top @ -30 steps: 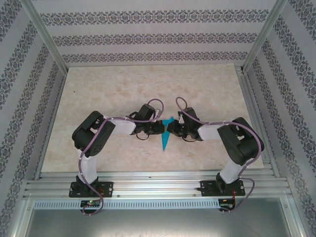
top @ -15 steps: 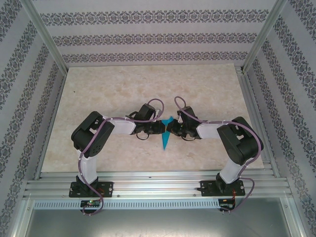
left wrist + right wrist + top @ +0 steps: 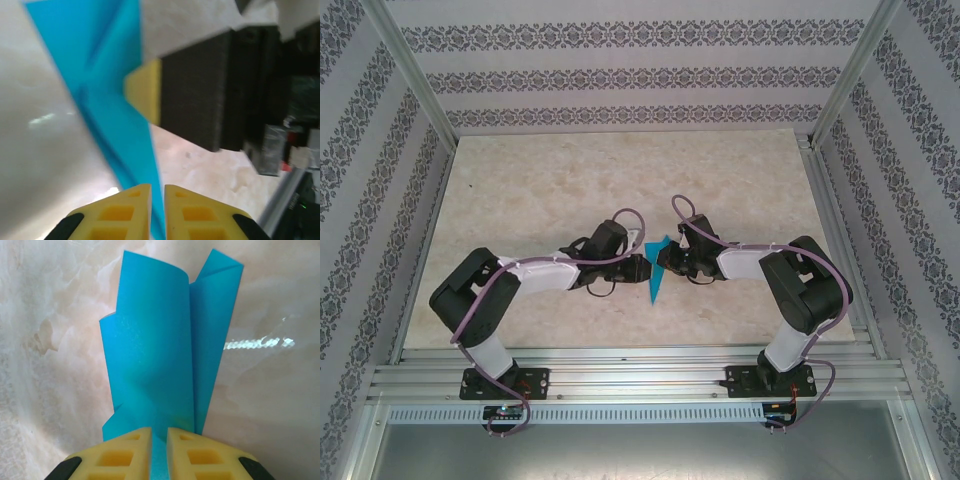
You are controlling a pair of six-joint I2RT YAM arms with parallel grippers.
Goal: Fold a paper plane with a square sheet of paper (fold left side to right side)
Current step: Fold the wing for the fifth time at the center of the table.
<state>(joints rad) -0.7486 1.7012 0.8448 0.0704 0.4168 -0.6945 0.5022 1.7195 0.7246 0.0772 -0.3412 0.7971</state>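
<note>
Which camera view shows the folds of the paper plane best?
The right wrist view: the paper plane is large and sharp there, its layered flaps clear. The top external view shows its pointed outline, but small. The left wrist view shows a blurred part with creases.

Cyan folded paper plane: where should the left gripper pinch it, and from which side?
Pinch the cyan folded paper plane mid-body, across its layered centre fold, with the left gripper coming from the left. The right gripper clamps the wide end from the right, and the sharp near tip looks too thin and floppy to hold.
</note>
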